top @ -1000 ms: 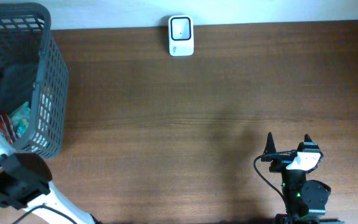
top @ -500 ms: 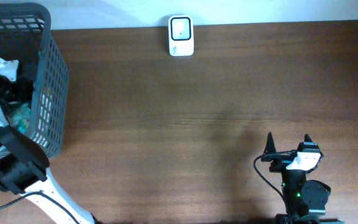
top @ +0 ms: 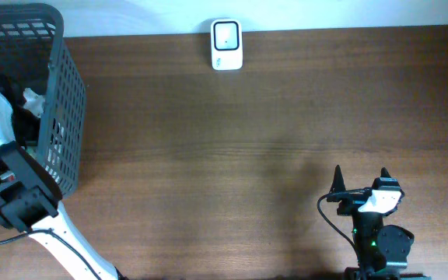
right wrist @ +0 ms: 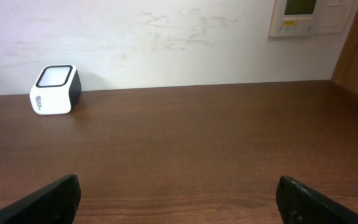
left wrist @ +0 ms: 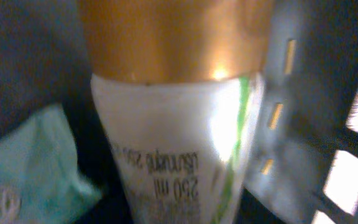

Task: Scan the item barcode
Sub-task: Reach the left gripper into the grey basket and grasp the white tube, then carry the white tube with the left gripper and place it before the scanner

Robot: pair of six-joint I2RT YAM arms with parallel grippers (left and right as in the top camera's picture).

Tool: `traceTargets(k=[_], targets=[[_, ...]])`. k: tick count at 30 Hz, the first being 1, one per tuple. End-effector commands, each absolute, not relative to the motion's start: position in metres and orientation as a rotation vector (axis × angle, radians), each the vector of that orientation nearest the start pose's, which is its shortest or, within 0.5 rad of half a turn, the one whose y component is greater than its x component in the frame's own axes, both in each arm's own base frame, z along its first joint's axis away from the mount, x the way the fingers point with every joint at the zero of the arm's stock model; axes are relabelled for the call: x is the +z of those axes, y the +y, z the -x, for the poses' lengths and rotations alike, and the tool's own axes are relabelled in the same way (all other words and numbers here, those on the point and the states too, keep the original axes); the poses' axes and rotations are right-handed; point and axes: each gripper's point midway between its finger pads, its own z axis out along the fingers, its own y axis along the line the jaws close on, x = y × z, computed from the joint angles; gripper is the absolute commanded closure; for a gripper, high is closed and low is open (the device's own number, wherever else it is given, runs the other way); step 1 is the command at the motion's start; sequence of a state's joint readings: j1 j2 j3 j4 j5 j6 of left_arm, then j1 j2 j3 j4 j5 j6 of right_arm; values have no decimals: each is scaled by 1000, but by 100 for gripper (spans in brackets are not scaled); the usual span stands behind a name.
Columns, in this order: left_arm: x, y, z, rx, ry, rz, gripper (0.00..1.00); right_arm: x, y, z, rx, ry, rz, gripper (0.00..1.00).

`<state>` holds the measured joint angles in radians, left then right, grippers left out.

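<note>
A bottle (left wrist: 179, 124) with a gold cap and a white body printed "250 ml" fills the left wrist view, very close to the camera. It lies inside the grey mesh basket (top: 62, 93) at the table's left edge. My left gripper (top: 28, 99) is down in that basket; its fingers do not show in either view, so its state is unclear. The white barcode scanner (top: 226, 44) stands at the table's far edge, and the right wrist view has the scanner (right wrist: 55, 90) at far left. My right gripper (top: 360, 180) rests open near the front right, holding nothing.
A teal packet (left wrist: 23, 162) lies beside the bottle in the basket, and the basket's slotted wall (left wrist: 316, 124) is right next to the bottle. The brown table (top: 247, 155) stretches between basket, scanner and right arm. A wall panel (right wrist: 309, 15) hangs behind the table.
My left arm has come down into the basket, reaching deeper in the last half second. The right arm has not moved.
</note>
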<state>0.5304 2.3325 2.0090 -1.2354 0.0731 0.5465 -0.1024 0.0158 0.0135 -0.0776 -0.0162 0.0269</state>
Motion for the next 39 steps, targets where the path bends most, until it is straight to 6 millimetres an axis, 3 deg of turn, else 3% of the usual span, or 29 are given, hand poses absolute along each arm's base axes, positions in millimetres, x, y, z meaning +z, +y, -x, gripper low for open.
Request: traceTargets(k=[1,2,3,4,5,6,7,9,10,11,12,15,17,22,23,24,26,30,33,36,39], targets=[[21,219,-393,-102,3131,-47,92,155,-25,-245,-48,1649,-109,1],[21,223,-393,-69,3138,-39,100,155,-25,-245,-48,1649,-109,1],[24,234,-394,16,3142,59,100,155,-25,-245,-48,1649,-109,1],[33,242,-400,65,3113,171,100,155,-25,-245,-48,1649,-109,1],[55,252,-418,110,3024,336,100,155,-25,-245,-48,1650,-109,1],[80,261,-433,143,2932,450,100,155,-25,-245,-48,1649,-109,1],[118,270,-451,173,2803,566,100,155,-25,-245,-48,1649,-109,1],[177,281,-471,184,2596,720,100,155,-25,-245,-48,1649,-109,1],[228,279,-486,135,2441,723,100,155,-25,-245,-48,1649,-109,2],[286,263,-501,22,2285,642,100,155,-25,-245,-48,1649,-109,1],[332,250,-506,-57,2162,593,100,155,-25,-245,-48,1649,-109,1],[404,239,-495,-163,1917,726,100,155,-25,-245,-48,1649,-109,1],[445,217,-486,-296,1811,722,100,155,-25,-245,-48,1649,-109,1],[511,169,-461,-429,1720,505,100,155,-25,-245,-48,1649,-109,1],[528,146,-450,-484,1709,431,100,155,-25,-245,-48,1649,-109,1],[536,127,-443,-540,1711,369,100,155,-25,-245,-48,1649,-109,1],[544,71,-429,-717,1749,217,100,155,-25,-245,-48,1649,-109,1],[507,-16,-429,-889,1940,174,100,155,-25,-245,-48,1649,-109,1],[468,-68,-434,-763,2101,217,100,155,-25,-245,-48,1649,-109,1],[432,-102,-428,-589,2244,229,100,155,-25,-245,-48,1649,-109,1],[388,-158,-416,-469,2411,120,100,155,-25,-245,-48,1649,-109,1]])
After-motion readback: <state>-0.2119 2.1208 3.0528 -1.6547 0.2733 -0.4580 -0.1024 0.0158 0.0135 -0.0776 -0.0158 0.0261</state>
